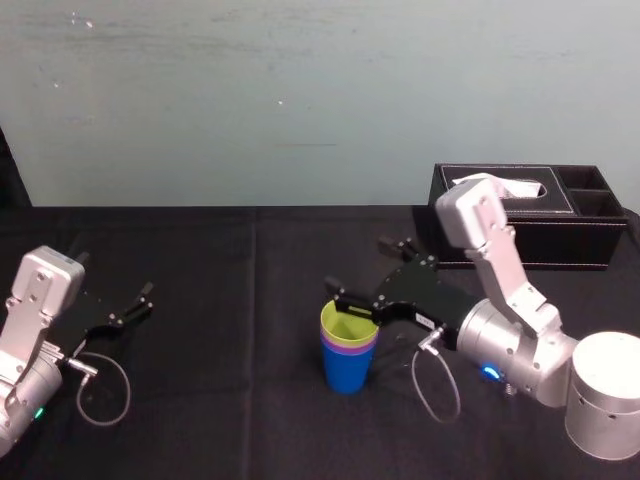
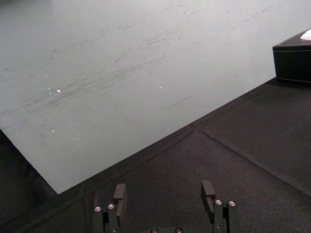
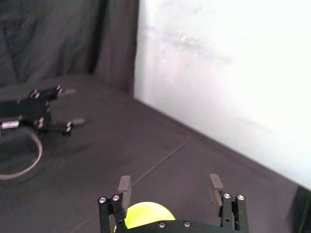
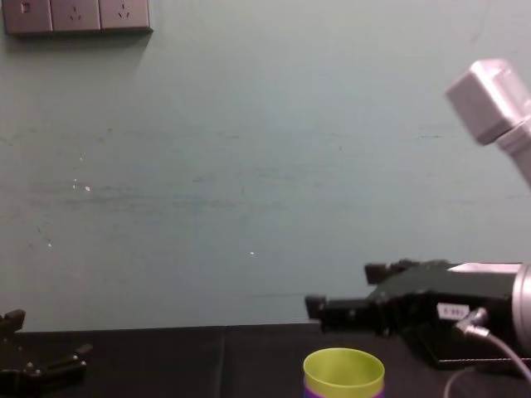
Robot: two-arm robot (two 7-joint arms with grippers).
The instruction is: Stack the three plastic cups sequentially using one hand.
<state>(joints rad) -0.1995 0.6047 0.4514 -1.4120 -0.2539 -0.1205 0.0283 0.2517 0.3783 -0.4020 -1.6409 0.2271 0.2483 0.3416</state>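
The three plastic cups stand nested in one stack mid-table: the blue cup [image 1: 348,374] at the bottom, a purple band [image 1: 348,346] above it, and the yellow-green cup [image 1: 346,323] on top. The right gripper [image 1: 360,268] hovers just behind and above the stack's rim, open, with nothing between its fingers. In the right wrist view the yellow-green cup [image 3: 146,214] lies beneath the right gripper [image 3: 170,187], outside its fingers. The chest view shows the yellow-green rim [image 4: 343,370] below the right gripper [image 4: 344,290]. The left gripper [image 1: 140,301] rests open at the table's left.
A black tissue box [image 1: 530,215] sits at the back right, behind the right arm, and also appears as the black tissue box [image 2: 294,60]. A loose cable [image 1: 105,385] loops by the left arm. The left gripper [image 2: 164,193] faces bare black cloth and the pale wall.
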